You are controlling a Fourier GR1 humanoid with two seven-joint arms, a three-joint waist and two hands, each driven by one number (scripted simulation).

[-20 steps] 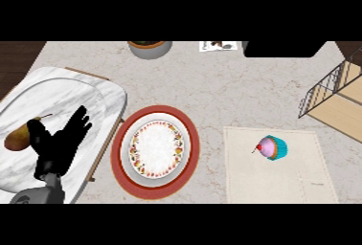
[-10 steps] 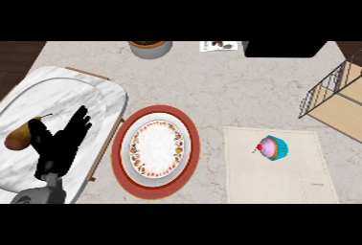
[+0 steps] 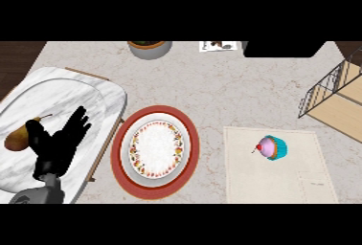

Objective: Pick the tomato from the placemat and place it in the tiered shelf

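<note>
The wire shelf (image 3: 341,108) runs off the right edge, so only its corner shows. Up top, a pot (image 3: 148,48), a small card (image 3: 218,45) too tiny to read and a black box (image 3: 286,49) are all chopped. The left hand (image 3: 60,143) covers part of a brown pear (image 3: 14,141), and the marble tray (image 3: 63,91) slips past the left edge.

The left hand (image 3: 60,143) rests open at the near left, its black fingers straight and pointing far-right, thumb out to the left, above its grey forearm (image 3: 37,196) at the near edge.
</note>
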